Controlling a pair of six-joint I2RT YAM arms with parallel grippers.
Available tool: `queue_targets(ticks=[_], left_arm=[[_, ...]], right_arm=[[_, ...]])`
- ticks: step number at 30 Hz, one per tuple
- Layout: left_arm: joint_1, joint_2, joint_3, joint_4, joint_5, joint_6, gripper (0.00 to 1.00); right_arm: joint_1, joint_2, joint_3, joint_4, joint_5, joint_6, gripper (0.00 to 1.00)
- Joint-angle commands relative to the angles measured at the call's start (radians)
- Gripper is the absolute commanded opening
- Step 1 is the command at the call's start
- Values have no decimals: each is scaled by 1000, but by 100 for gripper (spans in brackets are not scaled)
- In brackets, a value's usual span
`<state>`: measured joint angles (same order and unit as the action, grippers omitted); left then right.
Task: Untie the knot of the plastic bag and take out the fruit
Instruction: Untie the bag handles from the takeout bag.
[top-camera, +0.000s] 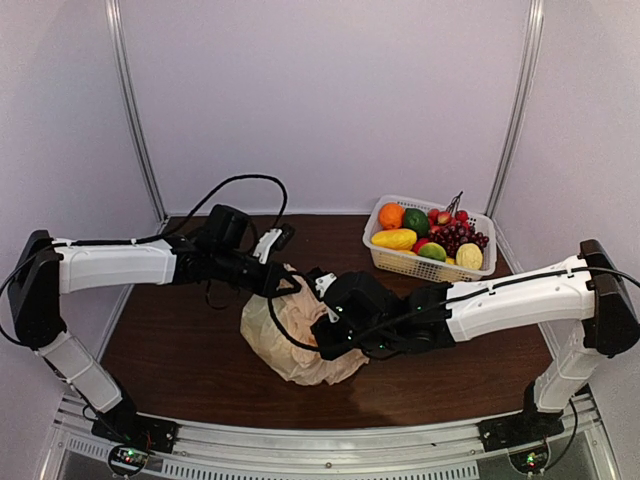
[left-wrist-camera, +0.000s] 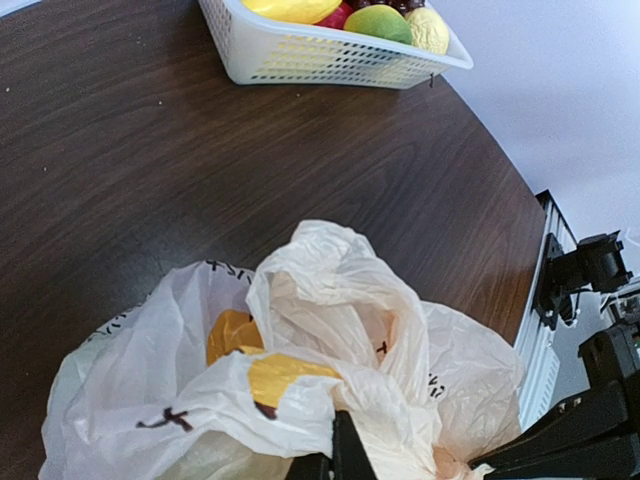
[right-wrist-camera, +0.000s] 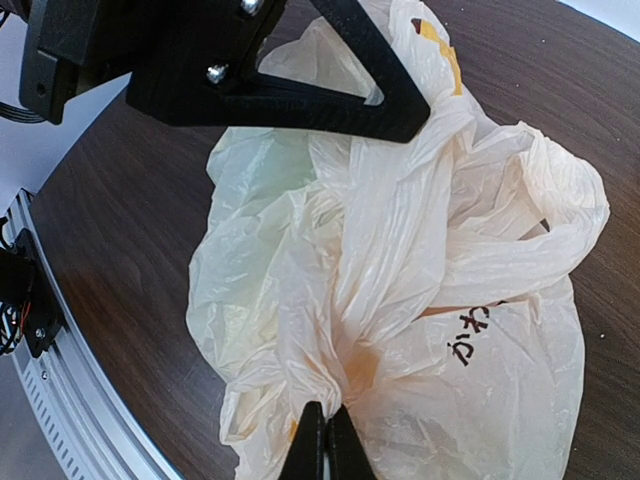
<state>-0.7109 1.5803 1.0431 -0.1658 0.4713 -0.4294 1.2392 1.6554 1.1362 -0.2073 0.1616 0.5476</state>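
The cream plastic bag (top-camera: 290, 340) lies crumpled on the dark table between both arms. My left gripper (top-camera: 287, 284) is shut on a fold at the bag's top, next to a yellow mark (left-wrist-camera: 272, 378); its tip also shows in the right wrist view (right-wrist-camera: 403, 122). My right gripper (top-camera: 325, 338) is shut on gathered plastic lower on the bag (right-wrist-camera: 400, 260), and its fingertips (right-wrist-camera: 312, 440) pinch a narrow bunch. Twisted plastic runs between the two grippers; I cannot tell whether the knot holds. A handle loop (right-wrist-camera: 560, 215) hangs free. The fruit inside is hidden, apart from faint green and orange tints.
A white lattice basket (top-camera: 400, 262) stands at the back right with an orange, a green fruit, a long yellow mango, dark grapes and red pieces. It also shows in the left wrist view (left-wrist-camera: 330, 62). The metal rail (top-camera: 320, 450) runs along the near edge.
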Motion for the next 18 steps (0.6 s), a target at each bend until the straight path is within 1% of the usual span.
queue_targets(ticks=[1,7,18], left_arm=[[-5,-17,0,36,-28,10,0],[1,-37,-2,38,-66,24,0],[58,-86,-14,46,-104,28,0]], right_arm=[[9,-20,-12,-10,2,-3,0],[22,-33,-41,-20,-2,4,0],[40,-50,-95,-24,-2,37,0]])
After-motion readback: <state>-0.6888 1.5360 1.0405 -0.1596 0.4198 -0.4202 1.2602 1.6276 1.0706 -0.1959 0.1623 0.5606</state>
